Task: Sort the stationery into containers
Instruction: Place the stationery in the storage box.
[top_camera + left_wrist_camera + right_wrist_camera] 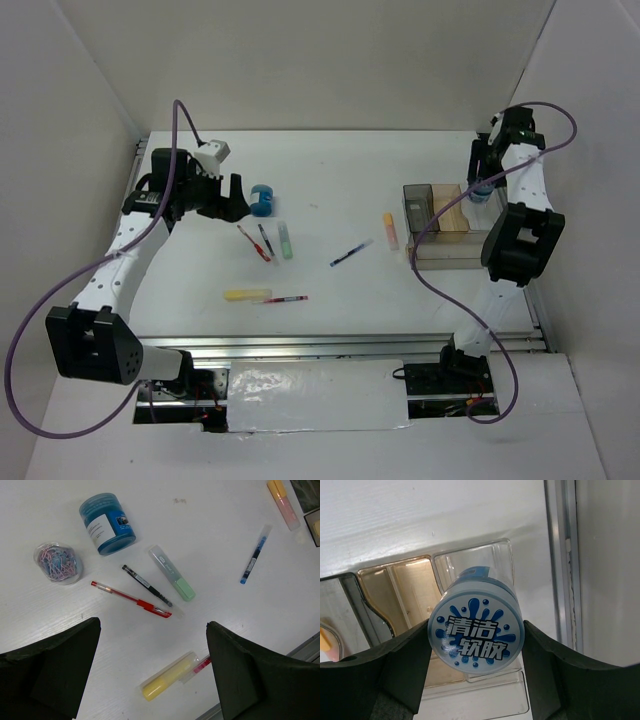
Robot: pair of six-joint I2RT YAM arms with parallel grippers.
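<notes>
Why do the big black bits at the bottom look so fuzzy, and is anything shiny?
Left wrist view: the left fingers sit right by the lens, so they look dark and soft, while the red pen is sharp. Right wrist view: the blue tub held by the right fingers is crisp; light glints on the clear box. Top external view: the silvery sheet shines.

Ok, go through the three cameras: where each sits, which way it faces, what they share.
Top external: above and behind the arms, looking down on the table; left arm and right arm both show.
Left wrist: on the left arm, looking down at scattered pens; open left pincer frames the bottom.
Right wrist: on the right arm, looking down into the compartment box; right pincer grips a blue-labelled tub.
Shared: the green highlighter shows in top and left wrist views.
</notes>
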